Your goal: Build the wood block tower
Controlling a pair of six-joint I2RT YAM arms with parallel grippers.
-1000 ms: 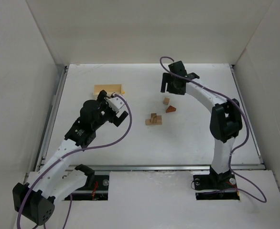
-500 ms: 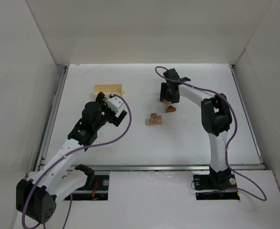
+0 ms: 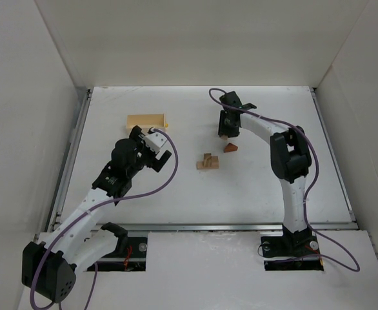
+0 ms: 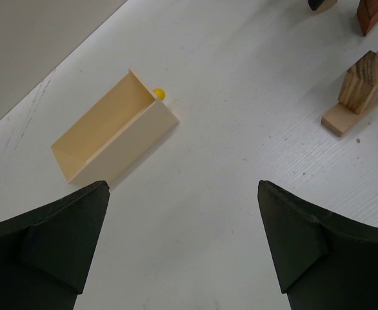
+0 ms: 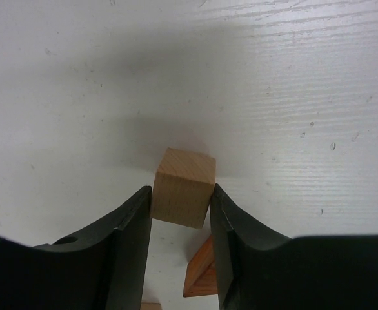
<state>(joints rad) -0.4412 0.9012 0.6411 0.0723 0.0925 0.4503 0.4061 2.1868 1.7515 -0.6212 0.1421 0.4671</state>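
Right claw [image 5: 181, 191] clenched on cube [image 5: 184, 184], catching only its near edge; could twist out on lift. Wedge [image 5: 200, 276] just in front may get bumped. Tower [image 3: 207, 161] lies base-ward, left of the claw. Left claw [image 4: 182, 188] released.

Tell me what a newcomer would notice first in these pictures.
The right gripper clamps a pale wooden cube at the far middle of the table, a reddish-brown wedge just beside it. Nearer the centre sits the wood block tower, a darker block standing on a pale slab. On the left, the open left gripper hovers near a pale yellow open box.
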